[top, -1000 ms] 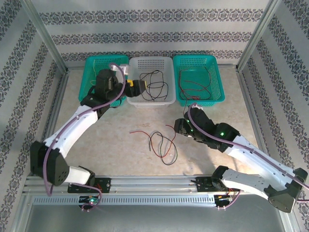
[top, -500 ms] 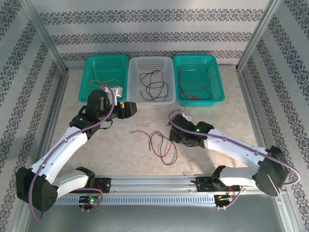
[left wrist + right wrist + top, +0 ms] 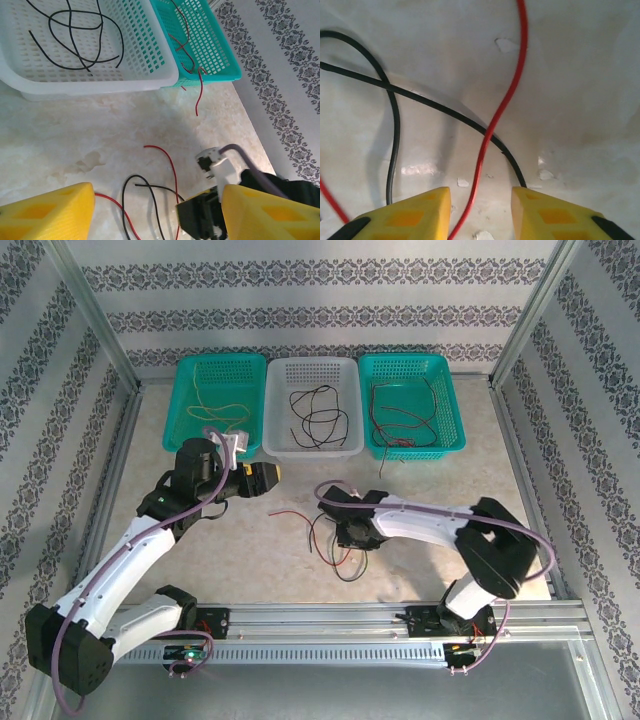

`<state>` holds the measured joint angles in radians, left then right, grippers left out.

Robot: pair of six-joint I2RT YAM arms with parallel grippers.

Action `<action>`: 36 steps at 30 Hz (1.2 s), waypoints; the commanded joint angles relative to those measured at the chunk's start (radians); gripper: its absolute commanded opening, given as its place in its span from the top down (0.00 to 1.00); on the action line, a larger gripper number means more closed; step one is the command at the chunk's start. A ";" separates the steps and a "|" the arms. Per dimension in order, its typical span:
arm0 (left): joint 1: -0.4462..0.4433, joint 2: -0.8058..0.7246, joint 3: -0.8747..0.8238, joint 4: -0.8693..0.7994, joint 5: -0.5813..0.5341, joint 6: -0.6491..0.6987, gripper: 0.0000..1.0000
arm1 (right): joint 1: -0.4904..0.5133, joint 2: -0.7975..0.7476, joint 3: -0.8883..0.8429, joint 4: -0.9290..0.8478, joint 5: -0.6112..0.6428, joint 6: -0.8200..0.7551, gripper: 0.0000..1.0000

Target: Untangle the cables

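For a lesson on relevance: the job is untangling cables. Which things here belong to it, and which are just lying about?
Part of the job: red cable crossing black cable on the table; right gripper over them; left gripper; left teal basket, white basket, right teal basket, holding sorted cables.
Just there: metal frame; patterned wall.

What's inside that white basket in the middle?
Thin black cables lie looped on the floor of the white basket. Nothing covers them; how many there are is hard to tell.
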<state>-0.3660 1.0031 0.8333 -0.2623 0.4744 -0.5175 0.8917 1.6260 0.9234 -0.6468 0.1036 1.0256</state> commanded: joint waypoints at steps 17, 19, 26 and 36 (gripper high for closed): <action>0.002 0.048 0.009 0.108 0.055 -0.052 0.33 | -0.014 -0.131 -0.041 0.054 0.048 0.000 1.00; 0.002 0.056 0.026 0.112 0.074 -0.052 0.31 | 0.010 -0.236 -0.067 0.098 0.112 -0.018 1.00; 0.001 0.019 -0.009 0.334 0.150 -0.130 0.22 | 0.011 -0.487 0.002 0.136 0.217 -0.158 1.00; -0.006 0.056 -0.017 0.637 0.392 -0.237 0.22 | 0.018 -0.621 0.165 0.113 0.280 -0.312 1.00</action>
<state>-0.3664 1.0592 0.8265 0.1867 0.7521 -0.7036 0.8997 1.0336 1.0515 -0.5278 0.3237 0.7807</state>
